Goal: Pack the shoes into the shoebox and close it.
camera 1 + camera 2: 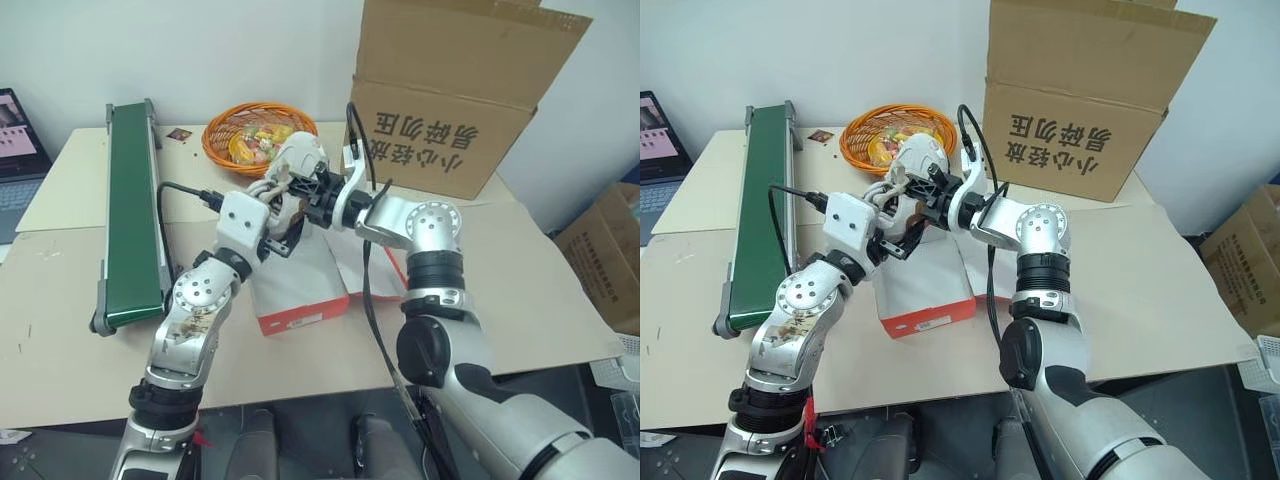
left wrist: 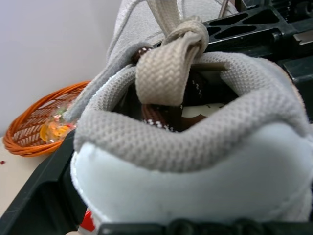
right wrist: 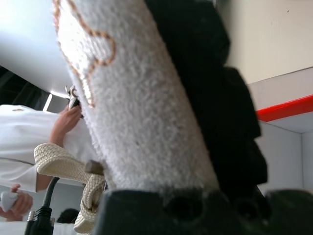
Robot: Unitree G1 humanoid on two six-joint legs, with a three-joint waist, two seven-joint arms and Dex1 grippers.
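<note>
One white shoe (image 1: 298, 152) hangs in the air over the shoebox (image 1: 300, 290), between my two grippers. My right gripper (image 1: 314, 190) is shut on the shoe's side; in the right wrist view the fuzzy white side (image 3: 142, 107) with brown stitching lies pressed against a black finger (image 3: 230, 122). My left gripper (image 1: 286, 218) comes from the left and stands open around the heel (image 2: 195, 161), which sits right in front of its camera with tan laces above. The shoebox lies open on the table, white inside with a red-orange front wall (image 1: 295, 318).
An orange basket (image 1: 258, 135) of small items stands behind the shoe. A green conveyor (image 1: 132, 210) runs along the left, a large brown carton (image 1: 455, 90) stands at the back right, and a laptop (image 1: 20, 150) at the far left. A person in white (image 3: 29, 147) shows beyond.
</note>
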